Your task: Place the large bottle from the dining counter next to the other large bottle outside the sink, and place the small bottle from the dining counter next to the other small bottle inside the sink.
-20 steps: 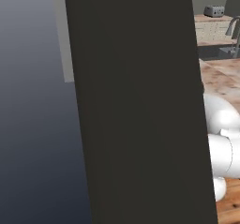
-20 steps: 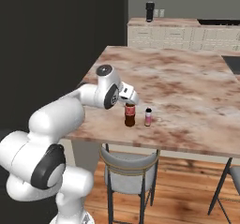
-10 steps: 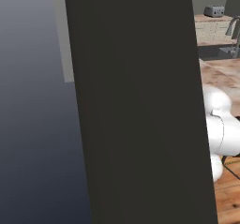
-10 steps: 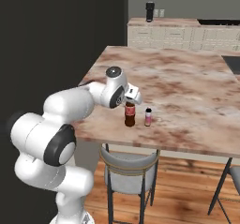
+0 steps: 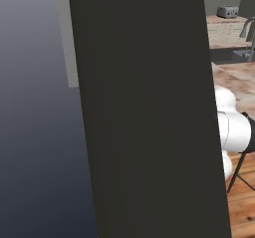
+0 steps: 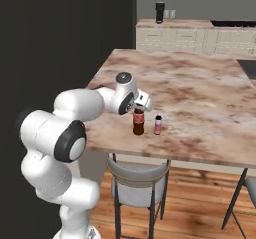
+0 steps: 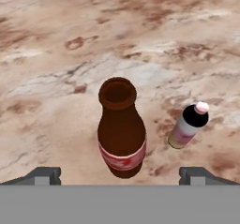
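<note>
The large bottle [image 6: 138, 122], brown with a red label and an open mouth, stands upright on the dining counter [image 6: 200, 90] near its front edge. Just to its right stands the small bottle [image 6: 158, 125], pinkish with a dark neck and a pale cap. My gripper [image 6: 141, 104] hovers right above the large bottle's neck, open and holding nothing. In the hand view I look down on the large bottle [image 7: 122, 135], centred between my wide-set fingertips [image 7: 45, 175], with the small bottle [image 7: 188, 125] to its right on the marbled counter [image 7: 56, 54]. The sink [image 5: 228, 56] and its faucet [image 5: 247, 30] lie far off.
A dark wall panel [image 5: 144, 107] blocks most of the left base view. A grey-seated stool [image 6: 137, 175] stands under the counter's front edge below the bottles. A pale cabinet counter [image 6: 190, 33] with a dark canister [image 6: 159, 12] runs along the back wall, and a toaster [image 5: 227, 11] sits beyond the sink.
The arm has folded upward and the hand has shifted a little right, coming over the large bottle. The jaws stayed open. Both bottles have not moved.
</note>
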### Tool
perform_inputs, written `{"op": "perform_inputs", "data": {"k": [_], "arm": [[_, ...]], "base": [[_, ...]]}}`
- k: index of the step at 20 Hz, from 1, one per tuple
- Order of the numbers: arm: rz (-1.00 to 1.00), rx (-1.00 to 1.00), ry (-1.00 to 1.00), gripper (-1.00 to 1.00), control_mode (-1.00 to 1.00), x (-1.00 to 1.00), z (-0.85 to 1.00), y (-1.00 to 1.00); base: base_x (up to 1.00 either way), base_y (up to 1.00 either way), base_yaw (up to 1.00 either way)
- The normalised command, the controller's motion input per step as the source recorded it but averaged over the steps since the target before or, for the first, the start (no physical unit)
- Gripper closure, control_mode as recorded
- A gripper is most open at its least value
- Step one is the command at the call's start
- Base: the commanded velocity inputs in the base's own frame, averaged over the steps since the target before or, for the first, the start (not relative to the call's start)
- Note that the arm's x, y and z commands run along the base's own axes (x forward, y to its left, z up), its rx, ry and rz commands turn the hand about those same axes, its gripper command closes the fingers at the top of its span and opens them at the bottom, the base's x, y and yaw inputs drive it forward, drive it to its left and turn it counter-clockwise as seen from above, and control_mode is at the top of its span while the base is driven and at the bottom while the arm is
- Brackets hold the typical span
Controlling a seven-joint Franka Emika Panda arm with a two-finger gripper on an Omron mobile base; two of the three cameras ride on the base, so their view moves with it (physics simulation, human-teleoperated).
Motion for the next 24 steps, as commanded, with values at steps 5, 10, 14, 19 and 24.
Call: {"op": "perform_inputs", "data": {"k": [5, 10, 14, 19, 24], "arm": [[0.00, 0.00, 0.00, -1.00, -1.00, 0.28, -0.16, 0.00], [0.00, 0.00, 0.00, -1.00, -1.00, 0.21, -0.15, 0.00], [0.00, 0.00, 0.00, -1.00, -1.00, 0.09, -0.14, -0.04], [0.00, -0.02, 0.00, -1.00, -1.00, 0.01, -0.10, -0.10], [0.00, -0.01, 0.00, -1.00, -1.00, 0.09, -0.09, -0.09]], "base": [[0.00, 0.00, 0.00], [0.00, 0.00, 0.00], [0.00, 0.00, 0.00], [0.00, 0.00, 0.00], [0.00, 0.00, 0.00]]}}
